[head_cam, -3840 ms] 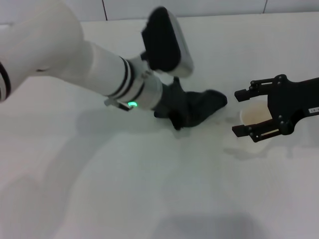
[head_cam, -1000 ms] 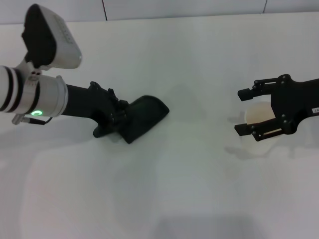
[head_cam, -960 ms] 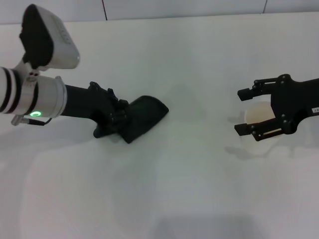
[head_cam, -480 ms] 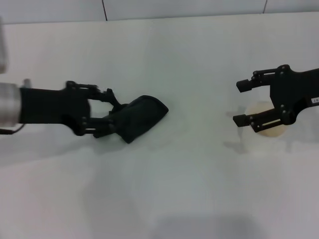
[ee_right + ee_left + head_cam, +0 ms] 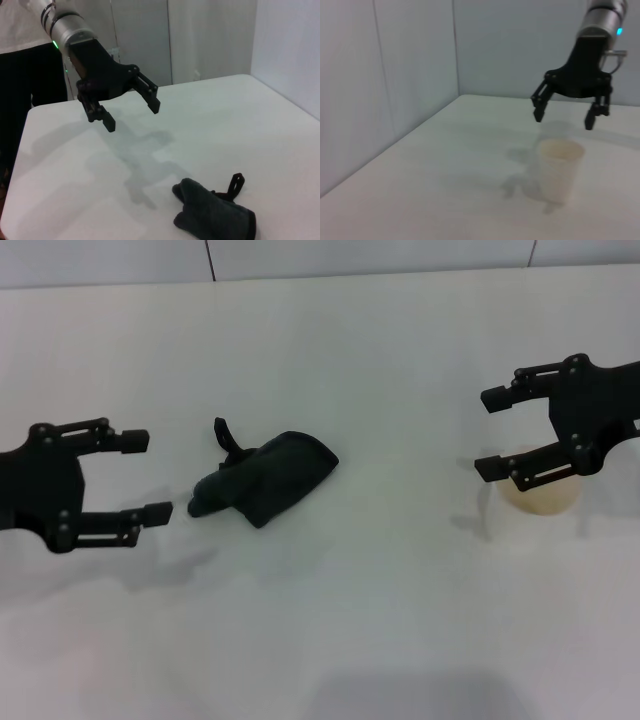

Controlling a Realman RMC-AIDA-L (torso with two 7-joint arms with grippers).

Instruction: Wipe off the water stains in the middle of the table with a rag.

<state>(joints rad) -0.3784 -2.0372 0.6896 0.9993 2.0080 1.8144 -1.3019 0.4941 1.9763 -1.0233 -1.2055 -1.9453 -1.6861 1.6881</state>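
Note:
The dark rag [image 5: 270, 480] lies rumpled on the white table [image 5: 380, 360], left of the middle, with a small loop sticking up from it. My left gripper [image 5: 140, 476] hovers open to the left of the rag, apart from it and holding nothing. The right wrist view shows that same left gripper [image 5: 132, 116] raised above the table, with the rag [image 5: 215, 215] lying nearer. At the right, my right gripper [image 5: 488, 433] is open and empty. In the left wrist view the right gripper [image 5: 564, 119] hangs just above a cup. The water stains show in no view.
A beige paper cup [image 5: 540, 495] stands upright below my right gripper, and the left wrist view shows the cup [image 5: 560, 167] too. A person in dark clothes [image 5: 25, 75] stands past the table's far end. Walls border the table's back edge [image 5: 400, 270].
My left gripper has let go of the rag, opened and drawn back to the left. The rag stays where it was dropped. The right gripper rose slightly above the cup.

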